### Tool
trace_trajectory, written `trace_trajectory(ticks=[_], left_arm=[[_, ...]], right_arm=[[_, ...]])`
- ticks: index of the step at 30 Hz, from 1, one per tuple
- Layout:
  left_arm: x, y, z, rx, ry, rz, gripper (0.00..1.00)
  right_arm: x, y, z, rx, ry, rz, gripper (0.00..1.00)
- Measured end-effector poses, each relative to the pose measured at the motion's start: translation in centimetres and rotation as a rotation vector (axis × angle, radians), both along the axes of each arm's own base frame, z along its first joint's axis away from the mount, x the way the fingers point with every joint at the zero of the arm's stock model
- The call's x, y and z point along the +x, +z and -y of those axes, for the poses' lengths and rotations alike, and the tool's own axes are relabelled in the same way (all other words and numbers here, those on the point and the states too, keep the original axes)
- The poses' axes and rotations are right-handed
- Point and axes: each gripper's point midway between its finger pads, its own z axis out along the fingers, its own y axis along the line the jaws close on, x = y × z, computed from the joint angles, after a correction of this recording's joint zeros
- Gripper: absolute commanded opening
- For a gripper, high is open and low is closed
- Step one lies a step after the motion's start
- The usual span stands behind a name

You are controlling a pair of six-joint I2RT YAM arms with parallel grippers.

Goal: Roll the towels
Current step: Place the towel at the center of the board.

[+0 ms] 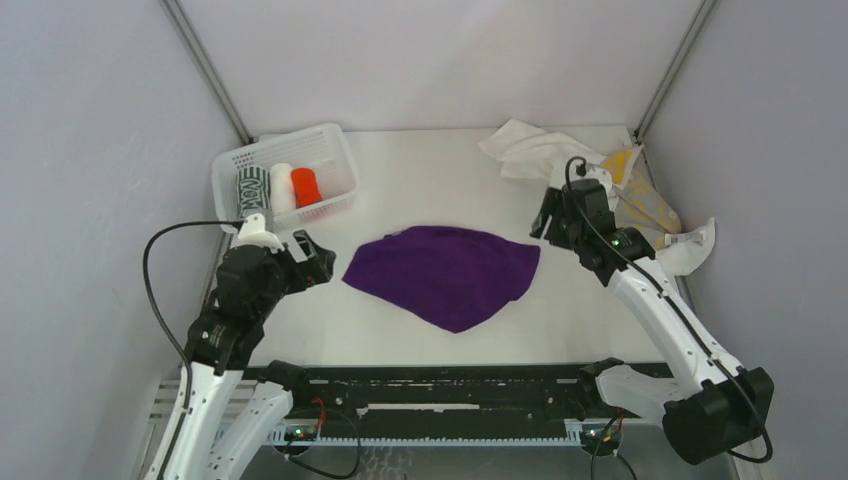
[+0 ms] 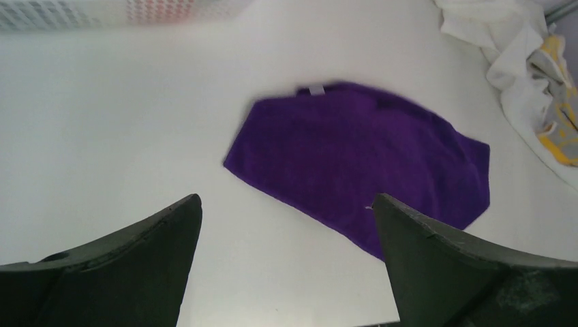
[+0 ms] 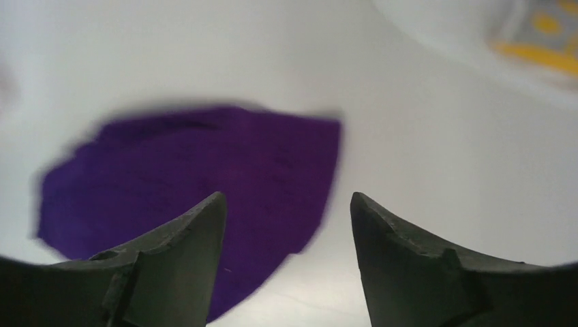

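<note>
From the overhead view I had the purple towel (image 1: 440, 275) lying spread flat, unrolled, in the middle of the table (image 1: 420, 170). The left gripper (image 1: 318, 262) sat at the towel's 9 o'clock, just off its edge and not touching it. On its wrist camera the fingers (image 2: 136, 259) stood wide apart with nothing between them but bare table and the towel beyond. The right gripper (image 1: 545, 225) hung at the towel's 2 o'clock, near its corner. Its own fingers (image 3: 170, 259) were parted too, gripping nothing, with the towel blurred underneath; no fingertip brushed the cloth. At the towel's 10 o'clock the white basket (image 1: 335, 160) held three rolled towels side by side: a dark green-and-white one (image 1: 252, 190), a white one (image 1: 282, 185) and an orange-red one (image 1: 305, 187). At 1 o'clock a crumpled white towel (image 1: 530, 150) and a yellow-and-grey towel (image 1: 640, 200) lay heaped together.
</note>
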Motion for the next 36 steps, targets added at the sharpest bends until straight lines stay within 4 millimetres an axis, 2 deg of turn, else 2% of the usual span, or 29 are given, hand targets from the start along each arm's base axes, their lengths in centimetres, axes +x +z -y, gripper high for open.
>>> trace_trajectory(ticks=[1,2,4,5,9,12,18,21,28,36], left_arm=[[0.1,-0.4,0.3,-0.009,-0.01,-0.021,1.0],[0.2,-1.0,0.8,-0.024,-0.023,-0.049,1.0],[0.4,-2.4,1.5,-0.048,-0.031,-0.112,0.98],[0.5,-3.2,1.6,-0.054,-0.03,-0.143,0.98],[1.1,-7.6,2.0,-0.07,0.017,-0.307,0.94],[1.7,-10.9,2.0,-0.082,0.08,-0.409,0.81],[3.5,-15.4,1.0,-0.053,0.218,-0.515,0.65],[4.6,-17.6,0.4,0.006,0.267,-0.582,0.59],[7.5,-20.1,0.5,0.084,0.282,-0.662,0.53],[8.6,-21.9,1.1,0.125,0.251,-0.722,0.49]], right_arm=[[-0.8,-2.4,1.2,-0.031,-0.033,-0.062,0.69],[-1.5,-4.0,2.0,-0.052,-0.056,-0.104,0.69],[-2.9,-6.3,3.1,-0.08,-0.079,-0.16,0.68],[-3.4,-6.8,3.3,-0.084,-0.079,-0.169,0.68],[-4.2,-7.0,3.1,-0.07,-0.067,-0.136,0.68],[-4.5,-7.7,2.1,-0.062,-0.032,-0.114,0.69],[-5.2,-10.3,1.4,-0.07,0.002,-0.143,0.72],[-5.4,-10.7,1.1,-0.068,0.016,-0.13,0.73],[-5.3,-10.6,0.4,-0.057,0.037,-0.092,0.72],[-5.2,-11.1,0.1,-0.052,0.045,-0.084,0.73]])
